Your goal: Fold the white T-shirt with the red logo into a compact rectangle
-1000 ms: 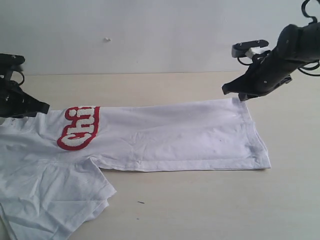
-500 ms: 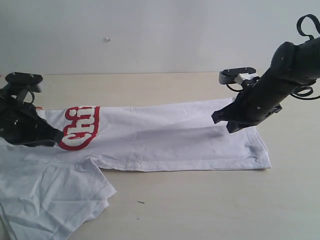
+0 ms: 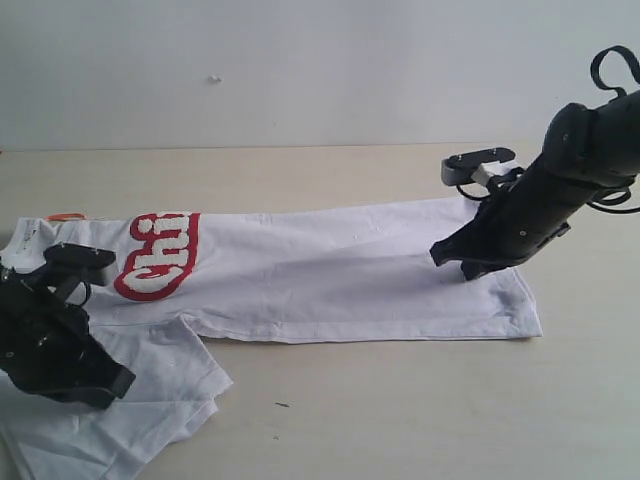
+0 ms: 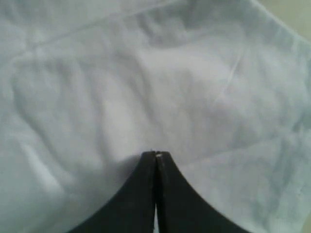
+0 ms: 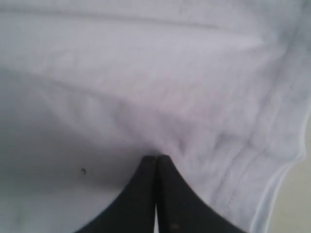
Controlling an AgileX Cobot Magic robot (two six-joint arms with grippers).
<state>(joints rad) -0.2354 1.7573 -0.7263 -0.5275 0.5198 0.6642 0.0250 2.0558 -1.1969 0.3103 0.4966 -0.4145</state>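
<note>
On the white T-shirt [image 3: 330,270], left gripper [image 4: 155,155] and right gripper [image 5: 156,158] sit pressed together, seemingly pinching nothing. Open table [image 3: 420,400] borders the hem [image 3: 525,300].

Of the red logo [image 3: 158,256] only "Chi" shows, the rest hidden past the cloth's folded edge; the white T-shirt [image 3: 330,270] is cropped at lower left.

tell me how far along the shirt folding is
Done: the white T-shirt lies folded lengthwise into a long band, hiding part of the red logo. In hand: the left gripper, shut, is at the sleeve; the right gripper, shut, near the hem. Left: tuck that sleeve, fold the band crosswise.
</note>
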